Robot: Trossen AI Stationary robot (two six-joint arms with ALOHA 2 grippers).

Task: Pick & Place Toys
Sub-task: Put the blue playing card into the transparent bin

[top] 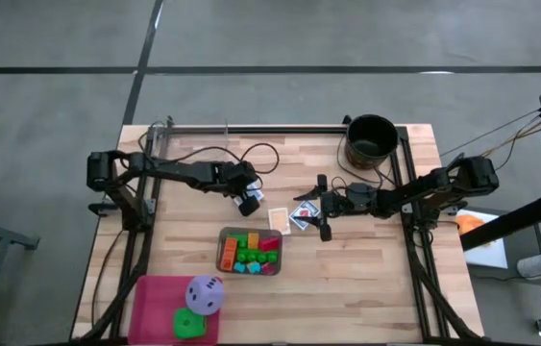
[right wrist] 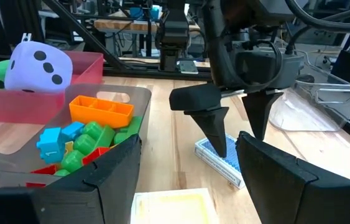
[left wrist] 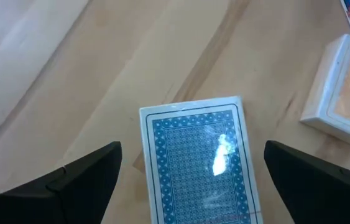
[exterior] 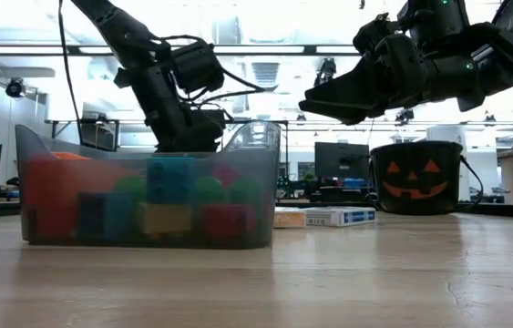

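Centrally on the table (top: 366,288): grey tray (top: 224,252) packed with small blocks (top: 251,252) — green, orange, red, yellow, blue. Toward the near left corner, pink bin (top: 150,308) carrying purple die (top: 204,294) and green die (top: 189,324). At the far right, black bucket (top: 371,140) with a pumpkin face, upright. Just beyond the tray, left gripper (top: 249,202) lowered over a blue-backed deck (left wrist: 199,158), fingers (left wrist: 78,177) spread wide on either side, not touching it. Beside that deck, a pale card box (top: 277,218) flat on the wood, and another pack (top: 301,215) next to it. Right gripper (top: 322,204) poised above those cards, fingers spread, nothing pinched.
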